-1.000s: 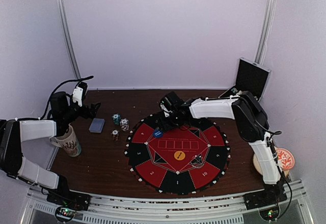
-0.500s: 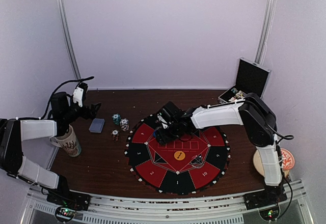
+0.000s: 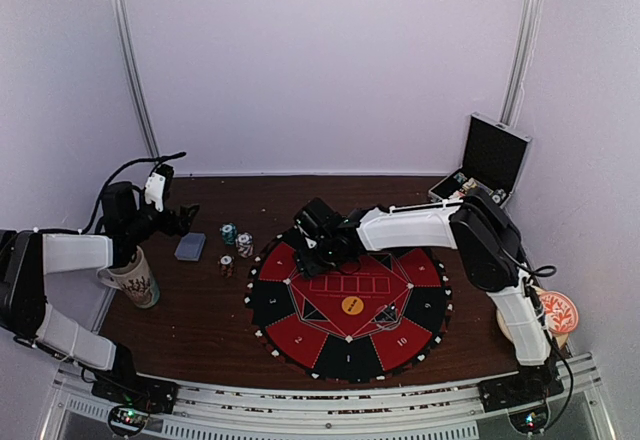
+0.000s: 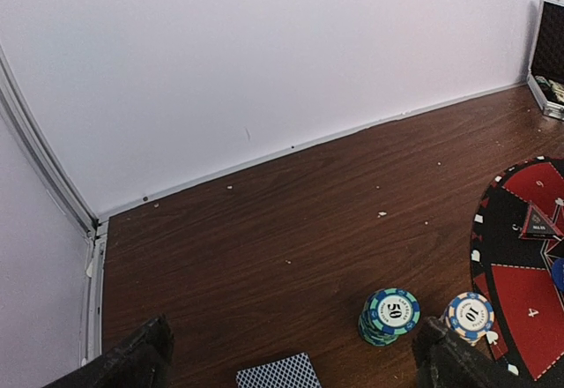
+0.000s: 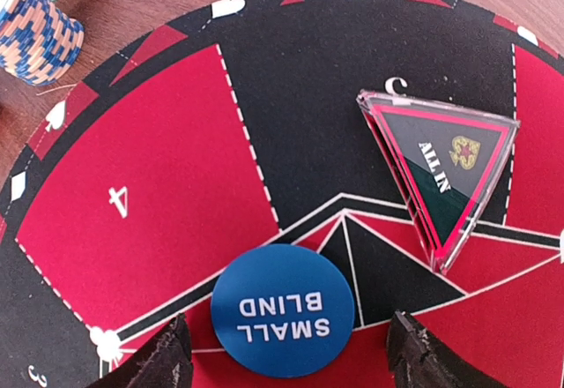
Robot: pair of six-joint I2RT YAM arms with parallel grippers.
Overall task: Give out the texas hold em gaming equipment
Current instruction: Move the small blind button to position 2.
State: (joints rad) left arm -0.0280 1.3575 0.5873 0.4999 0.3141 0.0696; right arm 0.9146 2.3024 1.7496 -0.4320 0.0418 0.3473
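My right gripper [image 3: 312, 247] hangs low over the round red and black mat [image 3: 300, 335], open. In the right wrist view a blue disc marked SMALL BLIND [image 5: 282, 309] lies flat on the mat between my fingertips [image 5: 167, 361], with a gap on each side. From the top view that disc is hidden under the gripper. An orange disc [image 3: 351, 305] lies mid-mat. Left of the mat stand three short chip stacks [image 3: 228, 232], [image 3: 244, 244], [image 3: 227, 264] and a card deck [image 3: 189, 247]. My left gripper [image 3: 176, 218] is open above the deck [image 4: 278, 375], holding nothing.
A clear ALL IN triangle [image 5: 441, 172] lies on the mat beside the blue disc. A patterned mug [image 3: 135, 278] stands under the left arm. An open black case [image 3: 492, 158] sits at the back right, and a round coaster [image 3: 556, 312] at the right edge.
My right gripper has moved left and toward the near side over the mat, covering the blue disc in the top view, and its jaws have widened a little. The left arm has stayed still.
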